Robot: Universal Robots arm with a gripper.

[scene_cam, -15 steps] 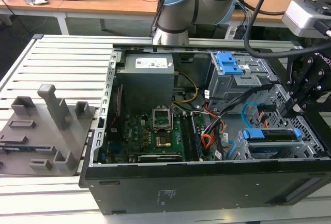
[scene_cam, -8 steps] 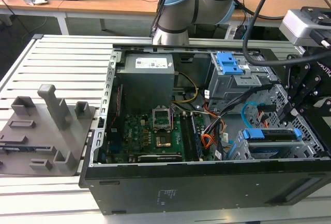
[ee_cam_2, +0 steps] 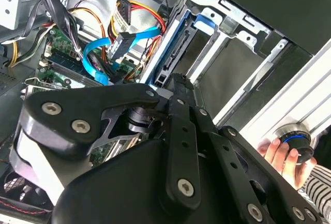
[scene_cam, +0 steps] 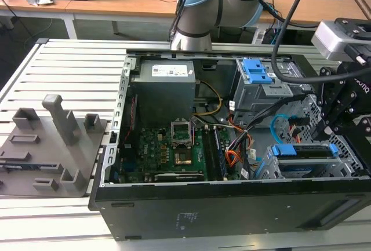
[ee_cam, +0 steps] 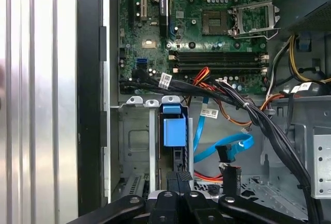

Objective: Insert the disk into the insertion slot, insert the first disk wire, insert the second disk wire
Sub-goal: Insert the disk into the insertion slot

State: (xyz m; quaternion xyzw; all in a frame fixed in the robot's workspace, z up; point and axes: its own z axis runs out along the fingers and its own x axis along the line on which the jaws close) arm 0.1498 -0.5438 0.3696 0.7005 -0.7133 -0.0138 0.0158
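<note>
Gripper: the black linkage gripper (scene_cam: 328,128) on the grey-and-blue robot arm (scene_cam: 200,7) hangs over the corner of the open black computer case (scene_cam: 232,210) at the exterior view's right. Its tip is at the disk's near edge in the first wrist view (ee_cam: 178,176). It is closed; whether it presses on the drive cannot be told.
Disk: the silver-grey hard drive in its bright blue plastic carrier (scene_cam: 304,151) sits inside the bay, with the carrier's blue tab (ee_cam: 173,125) between the metal rails. It looks seated or very nearly so, probably so that its connectors face the cables.
Slot: the low bay of grey perforated sheet metal (scene_cam: 271,168) encloses the drive on both sides.
Wires: the flat bright blue data cable (ee_cam: 239,144) and the black plug on bundled leads (ee_cam: 231,175) lie loose just beside the drive. Judging by that, neither is connected.
Cage: the taller grey metal cage with the blue latch (scene_cam: 255,71) stands apart from the gripper.
Bystander: a person's hand (ee_cam_2: 279,154) rests at a round blue-ringed knob (ee_cam_2: 295,136) outside the case, perhaps ready to halt the arm.
</note>
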